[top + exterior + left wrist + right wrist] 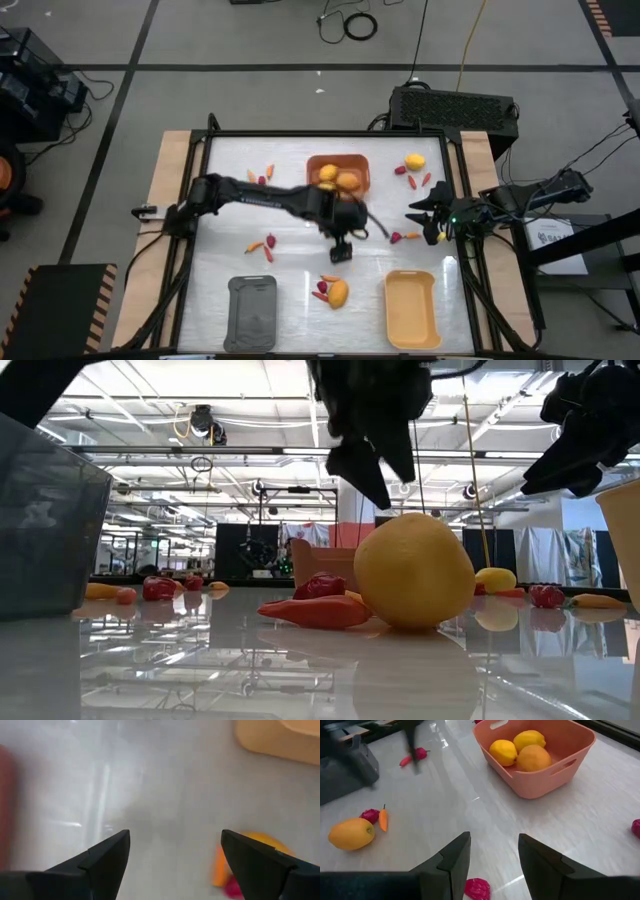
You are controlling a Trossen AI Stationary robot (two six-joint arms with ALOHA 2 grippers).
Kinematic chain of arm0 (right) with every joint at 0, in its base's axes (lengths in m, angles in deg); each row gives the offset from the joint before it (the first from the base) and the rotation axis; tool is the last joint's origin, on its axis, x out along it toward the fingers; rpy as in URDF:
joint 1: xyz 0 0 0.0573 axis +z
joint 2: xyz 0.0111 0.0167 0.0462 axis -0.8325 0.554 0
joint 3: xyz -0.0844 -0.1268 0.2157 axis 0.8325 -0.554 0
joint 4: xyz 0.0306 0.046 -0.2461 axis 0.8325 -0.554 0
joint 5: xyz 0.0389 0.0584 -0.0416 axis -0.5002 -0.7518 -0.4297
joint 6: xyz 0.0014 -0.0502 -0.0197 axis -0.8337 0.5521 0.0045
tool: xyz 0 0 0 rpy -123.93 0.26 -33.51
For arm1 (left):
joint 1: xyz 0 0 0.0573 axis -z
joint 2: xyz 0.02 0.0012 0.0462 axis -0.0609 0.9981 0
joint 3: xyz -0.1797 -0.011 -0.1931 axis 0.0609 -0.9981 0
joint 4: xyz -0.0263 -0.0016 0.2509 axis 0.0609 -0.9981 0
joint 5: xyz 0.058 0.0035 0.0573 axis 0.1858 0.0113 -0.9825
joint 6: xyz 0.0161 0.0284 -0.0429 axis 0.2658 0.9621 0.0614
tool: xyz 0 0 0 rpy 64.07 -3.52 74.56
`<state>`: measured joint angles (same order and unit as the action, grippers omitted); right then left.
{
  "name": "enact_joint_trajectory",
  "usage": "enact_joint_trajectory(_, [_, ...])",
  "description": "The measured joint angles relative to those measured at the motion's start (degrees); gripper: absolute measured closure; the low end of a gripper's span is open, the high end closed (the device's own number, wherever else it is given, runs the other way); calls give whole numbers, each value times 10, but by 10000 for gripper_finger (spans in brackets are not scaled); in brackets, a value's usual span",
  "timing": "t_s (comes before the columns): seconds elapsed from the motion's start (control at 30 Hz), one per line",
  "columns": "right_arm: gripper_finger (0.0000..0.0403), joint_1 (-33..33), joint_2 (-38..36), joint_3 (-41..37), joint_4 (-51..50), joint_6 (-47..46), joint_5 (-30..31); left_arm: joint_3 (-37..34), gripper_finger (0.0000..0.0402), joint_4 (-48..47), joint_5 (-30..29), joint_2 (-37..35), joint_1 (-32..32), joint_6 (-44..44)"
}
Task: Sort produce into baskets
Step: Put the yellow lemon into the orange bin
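My left gripper (342,254) (175,851) hangs open and empty over mid-table, slanting down, just beyond a lemon-like fruit (339,292) (260,844). That fruit rests on the table with a carrot stick (218,866) and a red berry (233,888) beside it. The orange-brown basket (352,160) (570,755) at the far middle holds three yellow fruits (520,750). The dark grey basket (252,312) and the pale yellow basket (412,310) stand at the near edge. At the table's right side my right gripper (420,216) (495,852) waits open, above a red berry (477,889).
Loose produce lies scattered: a yellow fruit (414,161) with a berry and two slim red-orange pieces at the far right, a carrot and berry (263,244) left of centre, more pieces (262,178) at the far left, and a berry and carrot (404,237) by my right gripper.
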<state>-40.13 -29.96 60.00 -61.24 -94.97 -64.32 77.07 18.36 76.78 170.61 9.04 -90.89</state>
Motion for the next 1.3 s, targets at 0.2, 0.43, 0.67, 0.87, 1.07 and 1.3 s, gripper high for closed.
enact_joint_trajectory(0.2, [245, 0, 24, 0, 3, -26, -2, 0, 85, 15, 0, 4, 53, -270])
enact_joint_trajectory(0.43, [245, 0, 47, 0, 7, -29, -19, 1, 85, 48, -16, 12, 95, -435])
enact_joint_trajectory(0.67, [245, 0, 54, 0, 31, -6, -48, 0, 85, 51, -40, 28, 122, -539])
enact_joint_trajectory(0.87, [245, 0, 58, 0, 33, 11, -50, 0, 85, 55, -57, 43, 145, -580])
enact_joint_trajectory(1.07, [245, 0, 62, 0, 34, 18, -63, 0, 85, 52, -92, 53, 159, -598])
enact_joint_trajectory(1.3, [245, 0, 66, 0, 36, 18, -67, 0, 85, 46, -98, 74, 163, -599])
